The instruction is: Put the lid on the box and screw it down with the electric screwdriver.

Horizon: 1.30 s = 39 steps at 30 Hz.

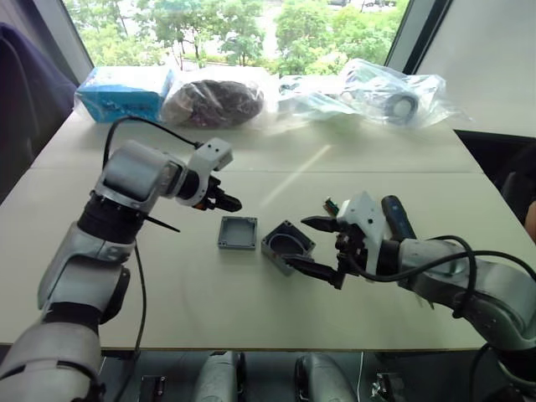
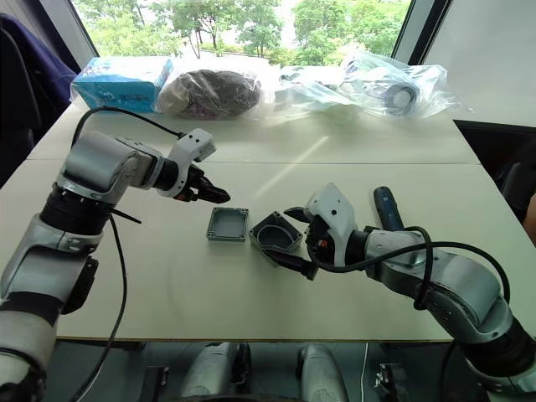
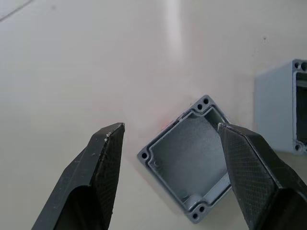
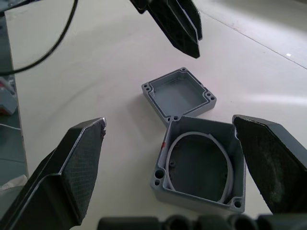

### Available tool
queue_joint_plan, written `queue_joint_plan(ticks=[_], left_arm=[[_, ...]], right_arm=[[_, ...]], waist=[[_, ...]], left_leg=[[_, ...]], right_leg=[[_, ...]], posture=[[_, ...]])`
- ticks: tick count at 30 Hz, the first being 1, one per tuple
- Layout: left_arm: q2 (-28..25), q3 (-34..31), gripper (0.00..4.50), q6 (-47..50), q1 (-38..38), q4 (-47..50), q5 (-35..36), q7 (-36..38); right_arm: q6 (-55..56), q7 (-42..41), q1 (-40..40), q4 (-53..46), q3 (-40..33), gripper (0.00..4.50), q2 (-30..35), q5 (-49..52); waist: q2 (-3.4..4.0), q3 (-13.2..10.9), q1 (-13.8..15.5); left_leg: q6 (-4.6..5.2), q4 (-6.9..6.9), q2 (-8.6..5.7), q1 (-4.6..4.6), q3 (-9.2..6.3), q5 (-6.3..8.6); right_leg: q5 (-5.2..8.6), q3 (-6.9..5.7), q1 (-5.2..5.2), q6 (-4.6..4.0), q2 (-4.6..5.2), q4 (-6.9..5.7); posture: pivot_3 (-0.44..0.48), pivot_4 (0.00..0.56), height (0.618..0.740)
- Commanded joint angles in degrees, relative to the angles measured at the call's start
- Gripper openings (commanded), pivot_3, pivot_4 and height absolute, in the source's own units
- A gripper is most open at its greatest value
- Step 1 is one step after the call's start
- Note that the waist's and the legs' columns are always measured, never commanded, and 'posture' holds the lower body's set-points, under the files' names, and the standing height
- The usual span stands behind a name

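The lid (image 1: 238,233) lies hollow side up near the middle of the table, a shallow grey square with corner holes. Just to its right sits the deeper grey box (image 1: 286,245), turned at an angle, a pale ring (image 4: 201,158) loose inside it. My left gripper (image 1: 224,199) hovers open just behind and left of the lid (image 3: 187,163); nothing is between its fingers. My right gripper (image 1: 296,240) is open and straddles the box (image 4: 201,167) without touching it. The electric screwdriver (image 1: 398,216), dark blue, lies on the table behind my right wrist.
Along the table's far edge by the window lie a blue packet (image 1: 126,90), a dark bag (image 1: 213,100) and clear plastic bags (image 1: 385,92). A black cable (image 1: 138,126) loops over my left arm. The table's front edge (image 1: 251,347) is close.
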<state>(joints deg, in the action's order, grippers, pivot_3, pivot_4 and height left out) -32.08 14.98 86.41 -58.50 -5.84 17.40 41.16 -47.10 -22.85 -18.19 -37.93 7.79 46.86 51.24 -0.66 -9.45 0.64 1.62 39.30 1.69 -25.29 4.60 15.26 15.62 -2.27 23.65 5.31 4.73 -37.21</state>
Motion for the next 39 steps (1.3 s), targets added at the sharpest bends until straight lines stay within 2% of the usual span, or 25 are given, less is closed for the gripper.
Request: queue_joint_plan(ticks=[1,12,16,21,23,24,25,27,30,31,35,39], left_arm=[[0.93,-3.69,3.16,5.14,1.39,3.06,-1.01,-5.26],[0.73,-1.48,3.16,6.09,6.97,6.32,0.60,-12.35],[2.93,-3.45,3.16,6.09,9.20,5.11,2.53,-14.16],[3.57,-1.41,3.16,6.09,10.56,4.94,1.66,-16.22],[3.57,-1.54,2.68,6.09,10.84,5.03,1.59,-16.76],[3.88,-2.12,2.60,6.09,10.93,4.82,1.59,-17.19],[3.98,-2.33,2.05,6.09,10.96,4.71,1.62,-17.35],[4.35,-2.90,1.47,6.09,11.03,4.50,1.38,-17.93],[5.51,-4.64,0.23,6.09,11.55,4.16,1.76,-18.77],[5.65,-4.74,0.11,6.09,11.69,4.29,1.91,-18.99],[6.00,-5.86,0.11,6.09,12.03,4.58,1.77,-19.98],[6.69,-9.98,0.11,4.58,11.43,4.79,1.55,-20.13]], right_arm=[[0.56,-0.98,-1.17,-0.64,-0.38,4.50,-2.07,-2.04],[-0.79,0.58,1.99,-2.99,-2.37,4.50,-6.08,-4.12],[-0.64,1.04,2.70,-3.04,-2.53,4.50,-7.25,-4.86],[-0.55,0.99,3.18,-2.89,-2.57,4.50,-8.49,-6.35],[-0.38,0.75,3.56,-2.89,-3.08,4.50,-8.76,-6.54],[-0.29,0.58,3.73,-2.80,-3.30,4.50,-8.78,-6.68],[-0.22,0.41,3.91,-2.74,-3.48,4.50,-8.73,-6.83],[-0.12,0.09,4.25,-2.65,-3.81,4.50,-8.57,-7.19],[-0.32,-0.40,4.92,-2.59,-4.48,4.50,-8.17,-7.76],[-0.50,-0.57,5.15,-2.51,-4.69,4.50,-7.93,-8.06],[-1.38,-1.27,6.08,-1.74,-5.89,4.50,-7.10,-8.47],[-3.10,-0.03,4.85,0.26,-11.15,4.50,-9.81,-2.75]], waist=[[0.00,0.00,-0.09],[0.00,0.00,0.12],[0.01,0.01,0.16],[0.04,0.05,0.24],[0.04,0.07,0.20],[0.04,0.07,0.18],[0.04,0.07,0.18],[0.04,0.07,0.17],[0.06,0.10,0.14],[0.08,0.11,0.13],[0.07,0.13,0.14],[0.07,0.13,0.11]], left_leg=[[-0.19,-0.04,0.02,-0.01,0.00,-0.11],[-0.33,-0.10,-0.01,-0.01,0.01,-0.19],[-0.34,-0.10,0.01,0.01,0.01,-0.20],[-0.30,-0.10,-0.02,0.18,0.00,-0.17],[-0.26,-0.10,-0.03,0.27,0.00,-0.15],[-0.26,-0.10,-0.03,0.30,0.00,-0.15],[-0.25,-0.11,-0.03,0.31,0.00,-0.15],[-0.26,-0.11,-0.02,0.31,0.00,-0.15],[-0.26,-0.11,-0.02,0.33,0.01,-0.15],[-0.25,-0.12,-0.02,0.36,0.01,-0.14],[-0.23,-0.13,-0.02,0.39,0.01,-0.13],[-0.19,-0.13,-0.02,0.41,0.01,-0.11]], right_leg=[[0.00,0.01,0.05,0.00,-0.03,-0.01],[0.00,0.00,0.05,-0.01,0.04,-0.03],[0.00,0.01,0.05,-0.01,0.02,-0.05],[0.00,0.00,-0.14,-0.01,0.04,-0.05],[0.00,0.00,-0.23,-0.01,0.05,-0.05],[0.00,0.00,-0.24,-0.01,0.05,-0.06],[0.00,0.01,-0.25,-0.01,0.05,-0.06],[0.00,0.01,-0.25,-0.02,0.05,-0.06],[0.00,0.01,-0.27,-0.02,0.04,-0.06],[0.00,0.01,-0.29,-0.01,0.05,-0.07],[0.00,0.02,-0.32,-0.02,0.05,-0.06],[0.00,0.02,-0.32,-0.02,0.04,-0.07]], posture=[[0.000,0.150,0.740],[0.000,0.150,0.740],[0.000,0.150,0.740],[0.000,0.150,0.740],[0.000,0.150,0.740],[0.000,0.150,0.740],[0.000,0.150,0.740],[0.000,0.150,0.740],[0.000,0.150,0.740],[0.000,0.150,0.740],[0.000,0.150,0.740],[0.000,0.150,0.740]])
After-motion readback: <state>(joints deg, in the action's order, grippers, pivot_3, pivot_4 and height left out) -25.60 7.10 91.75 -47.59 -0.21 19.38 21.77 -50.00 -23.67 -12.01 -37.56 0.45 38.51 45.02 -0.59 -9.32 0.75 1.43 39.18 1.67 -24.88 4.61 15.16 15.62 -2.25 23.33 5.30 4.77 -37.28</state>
